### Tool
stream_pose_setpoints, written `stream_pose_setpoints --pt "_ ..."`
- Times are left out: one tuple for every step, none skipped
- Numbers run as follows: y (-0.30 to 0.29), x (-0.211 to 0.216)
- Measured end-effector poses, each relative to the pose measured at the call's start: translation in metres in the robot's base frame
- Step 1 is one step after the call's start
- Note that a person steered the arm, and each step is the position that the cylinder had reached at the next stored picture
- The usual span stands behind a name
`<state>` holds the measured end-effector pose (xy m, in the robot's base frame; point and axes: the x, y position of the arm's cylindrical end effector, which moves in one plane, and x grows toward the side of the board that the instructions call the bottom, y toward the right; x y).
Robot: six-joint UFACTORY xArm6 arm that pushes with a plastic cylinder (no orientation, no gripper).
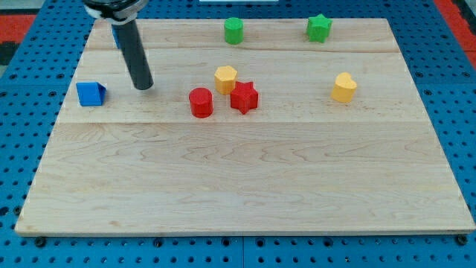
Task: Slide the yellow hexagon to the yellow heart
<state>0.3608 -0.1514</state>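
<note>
The yellow hexagon sits near the board's upper middle, touching the red star at its lower right. The yellow heart lies well off to the view's right of them, at about the same height. My tip rests on the board to the view's left of the yellow hexagon, about a hundred pixels away, with the red cylinder between them and slightly lower. The tip touches no block.
A blue block lies at the left edge, left of my tip. Another blue block is mostly hidden behind the rod. A green cylinder and a green star sit along the top edge of the wooden board.
</note>
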Motion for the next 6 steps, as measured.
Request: stream_pose_setpoints --pt "0.002 -0.002" --pt "0.004 -0.001" --pt "0.014 -0.001" --pt "0.015 -0.001" --pt "0.037 -0.014" --pt "0.089 -0.021"
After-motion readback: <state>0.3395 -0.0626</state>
